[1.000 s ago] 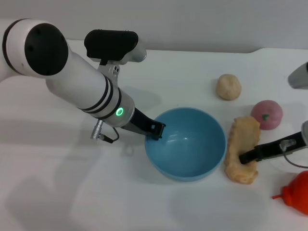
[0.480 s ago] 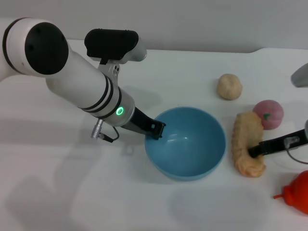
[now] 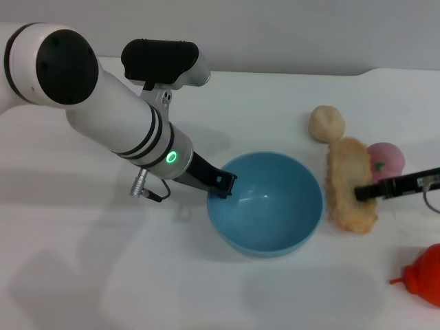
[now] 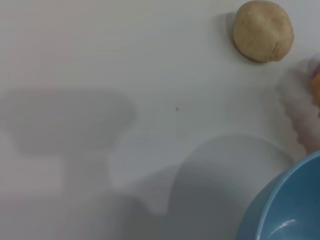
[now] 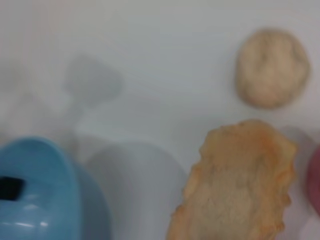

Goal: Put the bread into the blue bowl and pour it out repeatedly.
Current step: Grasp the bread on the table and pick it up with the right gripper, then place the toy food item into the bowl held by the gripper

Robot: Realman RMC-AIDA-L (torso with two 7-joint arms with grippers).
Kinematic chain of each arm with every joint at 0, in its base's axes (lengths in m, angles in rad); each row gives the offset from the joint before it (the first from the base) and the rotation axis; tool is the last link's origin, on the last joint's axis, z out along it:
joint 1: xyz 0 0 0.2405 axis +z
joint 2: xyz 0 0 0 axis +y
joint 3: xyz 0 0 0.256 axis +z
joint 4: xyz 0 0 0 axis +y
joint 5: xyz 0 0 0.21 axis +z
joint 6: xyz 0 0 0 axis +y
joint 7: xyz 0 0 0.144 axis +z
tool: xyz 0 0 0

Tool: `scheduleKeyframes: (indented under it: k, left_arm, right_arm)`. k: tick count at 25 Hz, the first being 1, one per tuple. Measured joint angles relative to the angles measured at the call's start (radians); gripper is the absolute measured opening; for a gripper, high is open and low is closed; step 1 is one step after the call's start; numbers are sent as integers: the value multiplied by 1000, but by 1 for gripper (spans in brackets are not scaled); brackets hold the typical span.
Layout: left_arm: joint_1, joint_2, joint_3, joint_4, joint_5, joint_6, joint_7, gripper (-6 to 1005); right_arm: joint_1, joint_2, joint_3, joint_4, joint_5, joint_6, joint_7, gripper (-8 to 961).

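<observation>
Lifted and swung farther off since a second ago, the bread (image 3: 350,194) rides in the right claw (image 3: 363,192), apparently clamped, next needing carrying left over the blue bowl (image 3: 265,204) whose rim the left claw (image 3: 223,185) pinches.

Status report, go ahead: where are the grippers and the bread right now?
Left gripper clamped on blue bowl rim. Right gripper holds bread, beside the bowl, not in. Bowl empty. Tan ball and pink ball close behind the bread.
</observation>
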State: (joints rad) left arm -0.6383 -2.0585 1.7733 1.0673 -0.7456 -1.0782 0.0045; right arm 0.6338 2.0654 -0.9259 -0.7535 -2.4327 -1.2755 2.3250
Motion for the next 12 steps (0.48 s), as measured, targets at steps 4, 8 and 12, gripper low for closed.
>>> scheduleKeyframes:
  k: [4,8,12]
  left_arm:
    - [-1,0,1,-3,0,-3,0,-2]
    - [-3,-2,2,-7,0,-7,1,-1]
    - [-4,-5,8,-6,-1,-9,1,-1]
  right_arm:
    - [-43,-1,0,-137,132,-94,-63,160]
    - [-66,4,-16,-244,282,-195,-173,149]
    - [-64,5,-60,-264,401,-247,-289,132]
